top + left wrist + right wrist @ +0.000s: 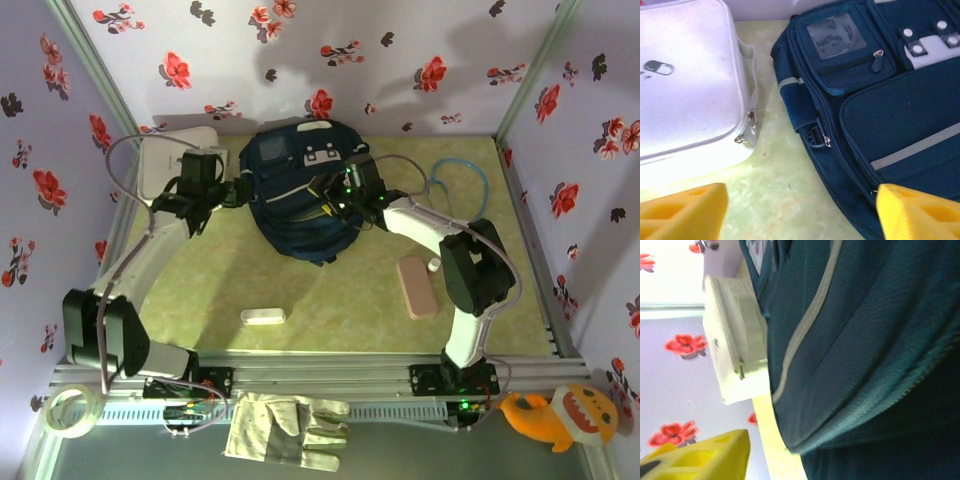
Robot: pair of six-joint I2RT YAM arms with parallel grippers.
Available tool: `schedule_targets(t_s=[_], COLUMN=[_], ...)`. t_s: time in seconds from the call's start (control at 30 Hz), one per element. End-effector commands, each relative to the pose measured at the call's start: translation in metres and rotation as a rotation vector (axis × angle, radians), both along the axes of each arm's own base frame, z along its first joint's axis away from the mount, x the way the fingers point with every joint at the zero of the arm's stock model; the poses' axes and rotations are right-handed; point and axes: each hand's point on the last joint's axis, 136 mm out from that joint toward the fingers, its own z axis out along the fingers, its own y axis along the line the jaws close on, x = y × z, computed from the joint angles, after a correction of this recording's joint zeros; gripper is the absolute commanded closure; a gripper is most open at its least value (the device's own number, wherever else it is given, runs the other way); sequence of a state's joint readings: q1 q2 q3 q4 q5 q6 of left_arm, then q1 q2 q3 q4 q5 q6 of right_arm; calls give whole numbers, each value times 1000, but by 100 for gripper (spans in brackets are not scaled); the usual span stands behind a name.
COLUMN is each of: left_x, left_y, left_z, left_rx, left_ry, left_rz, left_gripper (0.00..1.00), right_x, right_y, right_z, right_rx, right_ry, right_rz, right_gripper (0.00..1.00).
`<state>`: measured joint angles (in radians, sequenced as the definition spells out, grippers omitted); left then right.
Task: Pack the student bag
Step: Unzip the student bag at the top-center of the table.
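Left fingers [682, 210]: spread wide, nothing between, over counter [785, 150] beside student bag [880, 115]. Right fingers [705, 460]: close against bag fabric, grip cannot tell. Student bag: far-centre counter, lying flat. White box [165, 160] just beside it. Pink case [416, 287], small white item [263, 316]: loose on counter. Packing judged unfinished.

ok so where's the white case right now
In the top view the white case lies at the far-left corner of the table, just left of the student bag.
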<state>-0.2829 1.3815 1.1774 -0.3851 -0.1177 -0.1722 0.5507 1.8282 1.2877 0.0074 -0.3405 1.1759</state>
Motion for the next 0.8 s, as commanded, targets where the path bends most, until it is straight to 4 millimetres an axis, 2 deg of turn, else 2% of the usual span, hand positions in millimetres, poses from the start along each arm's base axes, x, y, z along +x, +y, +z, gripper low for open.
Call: schedule_targets(t_s=[0.0, 0.07, 0.17, 0.3, 0.4, 0.47, 0.6, 0.77], left_x=[-19, -22, -25, -27, -29, -29, -28, -28], left_y=[14, 18, 25, 35, 36, 34, 30, 25], left_z=[6, 13, 19, 24, 29, 31, 27, 25], left_rx=[-6, -16, -34, -50, -59, -61, -65, -74], left_ry=[47, 36, 24, 0, -10, -19, -16, -9], left_rz=[65, 78, 104, 133, 131, 119, 96, 67], left_gripper=[13, 7, 1, 0, 0, 0, 0, 0], right_x=[-16, -32, -55, -89, -117, -133, -163, -192], right_y=[-24, -48, -98, -172, -215, -236, -254, -258], right_z=[27, 24, 10, -15, -27, -34, -60, -95], right_rx=[-120, -242, -475, -743, -885, -951, -999, -985], right_ry=[-67, -73, -61, -2, 40, 63, 143, 265], right_rz=[15, 19, -16, -103, -164, -196, -181, -147], right_gripper=[29, 23, 15, 10, 7, 3, 1, 1])
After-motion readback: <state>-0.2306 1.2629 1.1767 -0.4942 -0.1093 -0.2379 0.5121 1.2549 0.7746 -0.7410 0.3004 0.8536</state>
